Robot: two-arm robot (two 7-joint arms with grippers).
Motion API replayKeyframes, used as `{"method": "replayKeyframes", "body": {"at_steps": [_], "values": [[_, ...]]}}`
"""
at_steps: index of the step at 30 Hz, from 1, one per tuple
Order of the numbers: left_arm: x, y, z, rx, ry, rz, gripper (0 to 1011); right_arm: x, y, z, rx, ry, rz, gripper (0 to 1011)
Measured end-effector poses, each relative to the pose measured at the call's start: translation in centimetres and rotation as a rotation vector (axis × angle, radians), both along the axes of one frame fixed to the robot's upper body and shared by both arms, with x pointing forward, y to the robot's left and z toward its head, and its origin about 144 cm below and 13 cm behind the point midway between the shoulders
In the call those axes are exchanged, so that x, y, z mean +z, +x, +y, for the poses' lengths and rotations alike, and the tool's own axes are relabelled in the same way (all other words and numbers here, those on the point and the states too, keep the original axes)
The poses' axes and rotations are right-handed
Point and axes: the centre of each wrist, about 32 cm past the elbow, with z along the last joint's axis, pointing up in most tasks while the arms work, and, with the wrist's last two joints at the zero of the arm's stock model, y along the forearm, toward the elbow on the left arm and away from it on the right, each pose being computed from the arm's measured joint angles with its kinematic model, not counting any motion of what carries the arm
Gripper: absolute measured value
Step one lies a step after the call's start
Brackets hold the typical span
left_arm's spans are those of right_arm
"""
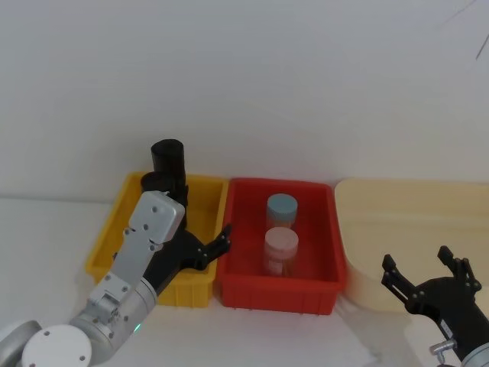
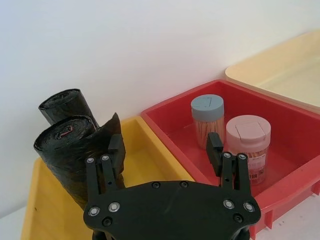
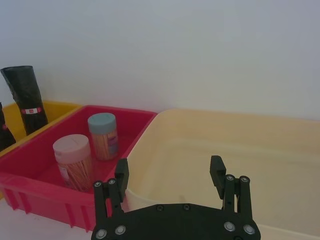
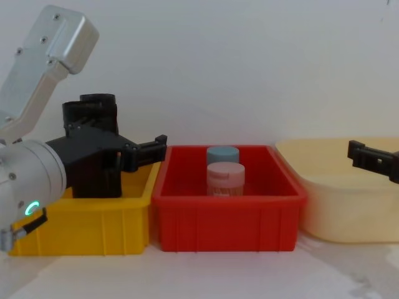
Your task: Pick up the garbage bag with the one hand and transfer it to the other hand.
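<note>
1. Your left tool [image 2: 165, 141] hangs over the yellow bin [image 2: 40, 210] with its jaws spread wide and nothing in them. One finger sits just in front of the garbage bag [image 2: 65, 150].
2. The garbage bag stands leaning near the middle of that bin. A second black roll [image 2: 62, 102] stands directly behind it with a small gap between them.
3. If you close from here, you may pinch only the loose flap at the bag's edge, or catch both rolls together. The plastic is glossy and soft, so a shallow grip could slide off.
4. If you push farther in without centring, you may tip the bag over against the far wall.
5. The other finger is close to the wall shared with the red bin [image 2: 172, 125], so a sideways shift could snag that rim.
6. Your right tool [image 3: 169, 165] waits open and empty over the cream tub [image 3: 240, 145], well apart to the right. A bag carried low across could knock the blue-lidded jar [image 2: 207, 107] or the pink-lidded jar [image 2: 248, 131].
7. The tool body hides the bag's base, and in the head view the arm covers most of it. You cannot tell whether the finger is touching it.
</note>
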Motion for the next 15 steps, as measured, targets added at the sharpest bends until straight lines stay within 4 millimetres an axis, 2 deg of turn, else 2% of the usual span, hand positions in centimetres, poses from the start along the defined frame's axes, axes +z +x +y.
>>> {"method": "replayKeyframes", "body": {"at_steps": [15], "values": [[0.0,0.0,0.0,0.0,0.0,0.0,1000,0.0,0.0,0.0,0.0,0.0,0.0,1002]]}}
